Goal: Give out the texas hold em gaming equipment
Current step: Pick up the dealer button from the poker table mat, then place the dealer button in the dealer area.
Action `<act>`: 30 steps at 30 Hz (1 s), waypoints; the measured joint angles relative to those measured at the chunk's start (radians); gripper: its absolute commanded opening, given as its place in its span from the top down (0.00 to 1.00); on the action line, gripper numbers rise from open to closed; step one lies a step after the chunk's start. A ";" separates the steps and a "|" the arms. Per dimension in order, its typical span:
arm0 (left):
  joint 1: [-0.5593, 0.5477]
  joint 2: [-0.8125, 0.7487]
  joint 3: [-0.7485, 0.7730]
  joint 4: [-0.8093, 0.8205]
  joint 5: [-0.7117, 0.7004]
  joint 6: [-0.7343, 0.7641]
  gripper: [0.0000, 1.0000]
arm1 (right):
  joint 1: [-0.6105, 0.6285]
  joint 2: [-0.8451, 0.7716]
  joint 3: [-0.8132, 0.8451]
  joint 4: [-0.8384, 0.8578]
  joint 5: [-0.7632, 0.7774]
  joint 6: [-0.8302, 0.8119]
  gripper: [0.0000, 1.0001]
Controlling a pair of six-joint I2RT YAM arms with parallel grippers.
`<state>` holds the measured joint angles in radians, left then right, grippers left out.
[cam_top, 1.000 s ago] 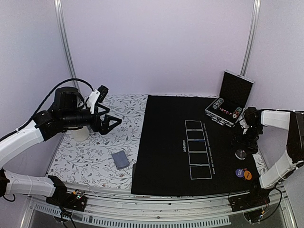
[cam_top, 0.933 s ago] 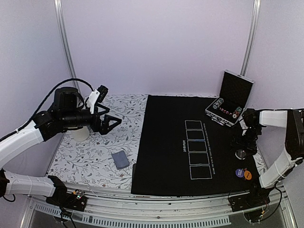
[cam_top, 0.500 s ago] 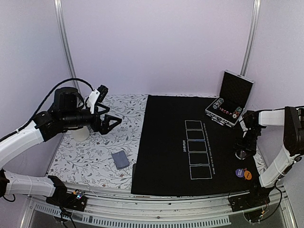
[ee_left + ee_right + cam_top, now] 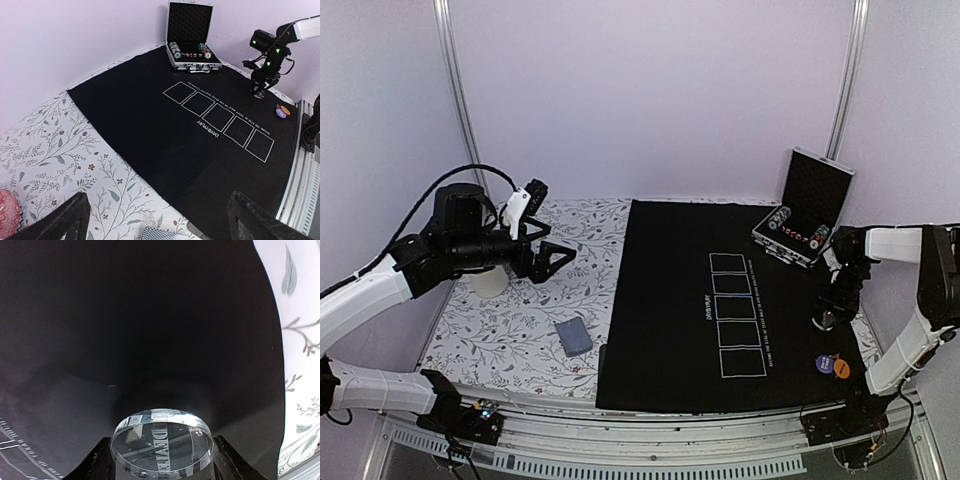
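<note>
Two arms: bolted at the near edge of a floral-printed surface (image 4: 510, 340), its right half under a black mat (image 4: 670, 300).
Top view, left hand: the left hand (image 4: 558, 264) hovers over the floral print, released, fingers spread wide, nothing between them.
Top view, right hand: the right hand (image 4: 829, 318) points down at the mat's right edge and the clear puck shows at its fingertips.
Top view, cards: a grey-blue card deck (image 4: 574, 337) lies flat on the floral print, just left of the mat, toward the front.
Top view, discs: a purple disc (image 4: 825, 364) and an orange disc (image 4: 842, 369) lie touching at the mat's near right corner, near the right hand.
Top view, case: a silver-edged case (image 4: 807, 205) stands open at the far right, with striped poker chips (image 4: 781, 221) in rows inside.
Left wrist view: its own fingers (image 4: 55, 225) sit far apart at the bottom corners, a corner of the deck between them. A pink round object (image 4: 5, 210) with a red pattern shows at the left edge.
Right wrist view, disc: here the clear button disc (image 4: 162, 445) shows up close. It is a thick, glass-clear round puck with capital letters engraved across its top, over the black mat close to the mat's edge.
Right wrist view, grip: a finger (image 4: 102, 460) presses against each side of the puck's rim; the right hand is grasping it.
</note>
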<state>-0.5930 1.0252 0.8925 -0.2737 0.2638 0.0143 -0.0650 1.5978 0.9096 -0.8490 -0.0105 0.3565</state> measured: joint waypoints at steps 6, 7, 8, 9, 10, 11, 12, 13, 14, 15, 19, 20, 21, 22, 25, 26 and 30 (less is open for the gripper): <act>0.000 0.000 -0.011 0.007 -0.003 0.002 0.02 | 0.113 0.026 0.246 -0.044 -0.037 0.016 0.66; 0.000 0.000 -0.012 0.007 -0.003 0.002 0.02 | 0.135 0.044 0.301 -0.039 -0.043 0.018 0.66; 0.000 0.000 -0.013 0.009 -0.003 0.002 0.02 | 0.162 0.076 0.375 -0.037 -0.048 0.019 0.66; 0.000 0.000 -0.014 0.010 -0.003 0.002 0.02 | 0.189 0.113 0.452 -0.028 -0.051 0.019 0.66; 0.000 0.000 -0.016 0.012 -0.003 0.003 0.02 | 0.214 0.157 0.530 -0.018 -0.055 0.020 0.66; 0.000 0.000 -0.018 0.014 -0.005 0.004 0.02 | 0.235 0.203 0.606 -0.009 -0.058 0.019 0.66; 0.000 0.001 -0.019 0.016 -0.006 0.005 0.02 | 0.252 0.246 0.673 -0.007 -0.060 0.018 0.66; 0.000 0.002 -0.021 0.018 -0.007 0.006 0.02 | 0.270 0.304 0.757 -0.002 -0.067 0.014 0.66; 0.000 0.003 -0.023 0.021 -0.010 0.008 0.02 | 0.285 0.368 0.848 0.005 -0.071 0.010 0.65; 0.000 0.004 -0.024 0.022 -0.011 0.010 0.02 | 0.299 0.433 0.938 0.009 -0.077 0.004 0.64; -0.001 0.010 -0.027 0.026 -0.020 0.018 0.02 | 0.337 0.686 1.263 0.026 -0.081 -0.016 0.66; -0.001 0.011 -0.030 0.028 -0.023 0.019 0.02 | 0.343 0.738 1.316 0.042 -0.084 -0.016 0.67; -0.001 0.013 -0.034 0.029 -0.024 0.020 0.02 | 0.347 0.773 1.341 0.057 -0.087 -0.016 0.68; -0.001 0.014 -0.038 0.029 -0.026 0.020 0.02 | 0.351 0.806 1.355 0.077 -0.089 -0.016 0.68; -0.001 0.021 -0.045 0.028 -0.030 0.021 0.02 | 0.356 0.878 1.358 0.117 -0.087 -0.013 0.69; -0.001 0.023 -0.045 0.027 -0.031 0.021 0.02 | 0.356 0.895 1.358 0.126 -0.085 -0.011 0.69; -0.001 0.024 -0.047 0.029 -0.033 0.021 0.02 | 0.357 0.960 1.359 0.159 -0.071 -0.002 0.69</act>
<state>-0.5938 1.0492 0.8459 -0.2447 0.2310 0.0353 0.2920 2.5580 2.2688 -0.6899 -0.0818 0.3542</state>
